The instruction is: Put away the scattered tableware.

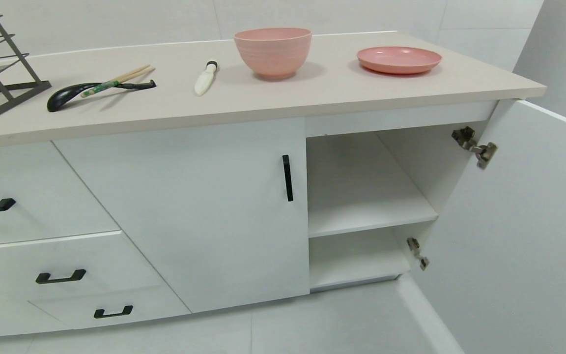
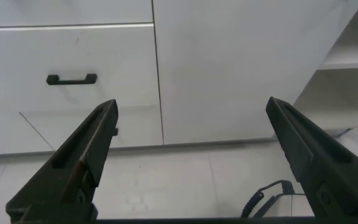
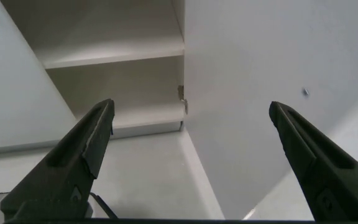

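Open cupboard door (image 1: 523,236) at four o'clock; nothing grasped yet. The left gripper (image 2: 190,104) and right gripper (image 3: 190,104) hang released (empty). Next, likely: reach the pink bowl (image 1: 273,51), twelve o'clock.

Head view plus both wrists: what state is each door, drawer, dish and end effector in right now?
Right cabinet door: swung open.
Left cabinet door: shut.
Drawers: shut.
Pink bowl: upright on the countertop.
Pink plate: flat, right side up.
Chopsticks: lying across the black spoon.
Left end effector: open, holding nothing.
Right end effector: open, holding nothing.
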Controlling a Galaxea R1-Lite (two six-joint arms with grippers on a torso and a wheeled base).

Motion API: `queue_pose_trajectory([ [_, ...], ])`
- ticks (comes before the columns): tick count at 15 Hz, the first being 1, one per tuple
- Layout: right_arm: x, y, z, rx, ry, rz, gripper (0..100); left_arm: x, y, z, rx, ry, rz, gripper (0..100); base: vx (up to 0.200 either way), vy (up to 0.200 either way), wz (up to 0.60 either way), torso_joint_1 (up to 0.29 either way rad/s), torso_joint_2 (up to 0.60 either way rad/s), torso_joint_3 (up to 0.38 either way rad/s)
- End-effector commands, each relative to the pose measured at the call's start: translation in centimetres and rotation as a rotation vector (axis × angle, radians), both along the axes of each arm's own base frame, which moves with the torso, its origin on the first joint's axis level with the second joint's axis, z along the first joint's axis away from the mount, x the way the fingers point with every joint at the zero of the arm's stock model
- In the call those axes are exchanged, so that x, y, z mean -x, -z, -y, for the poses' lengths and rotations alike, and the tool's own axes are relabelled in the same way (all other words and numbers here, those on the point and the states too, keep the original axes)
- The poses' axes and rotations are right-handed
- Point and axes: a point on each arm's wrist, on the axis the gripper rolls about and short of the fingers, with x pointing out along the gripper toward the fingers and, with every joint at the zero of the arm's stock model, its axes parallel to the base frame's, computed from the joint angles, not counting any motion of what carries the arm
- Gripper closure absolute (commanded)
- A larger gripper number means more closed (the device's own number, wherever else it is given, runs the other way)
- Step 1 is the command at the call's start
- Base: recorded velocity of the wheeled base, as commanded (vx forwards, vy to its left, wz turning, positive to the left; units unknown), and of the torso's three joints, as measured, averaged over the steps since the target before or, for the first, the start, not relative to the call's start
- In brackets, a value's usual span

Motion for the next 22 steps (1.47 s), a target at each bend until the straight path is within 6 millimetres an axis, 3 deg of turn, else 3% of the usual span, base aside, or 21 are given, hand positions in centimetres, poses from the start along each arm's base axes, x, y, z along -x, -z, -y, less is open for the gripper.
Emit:
queue_pose_trajectory([
  [1, 0.0, 0.0, 0.0, 0.001, 0.0, 0.001, 0, -0.01, -0.01, 0.0, 0.0, 0.0, -0.001, 0, 0.2, 0.0, 0.0, 0.002, 0.01, 0.002],
  [5, 0.0, 0.0, 0.0, 0.003, 0.0, 0.001, 0, -0.01, -0.01, 0.0, 0.0, 0.0, -0.001, 0, 0.2, 0.0, 0.0, 0.001, 0.0, 0.001],
  [14, 0.0, 0.0, 0.0, 0.001, 0.002, 0.001, 0, -0.01, -0.01, 0.0, 0.0, 0.001, -0.001, 0, 0.0, 0.0, 0.0, 0.009, -0.01, -0.003],
  [19, 0.0, 0.0, 0.0, 0.003, 0.0, 0.001, 0, -0.01, -0.01, 0.0, 0.0, 0.0, -0.001, 0, 0.0, 0.0, 0.0, 0.22, -0.13, -0.112],
  [22, 0.0, 0.0, 0.0, 0.003, 0.002, 0.001, 0, -0.01, -0.01, 0.0, 0.0, 0.0, -0.001, 0, 0.0, 0.0, 0.0, 0.211, -0.64, -0.224],
])
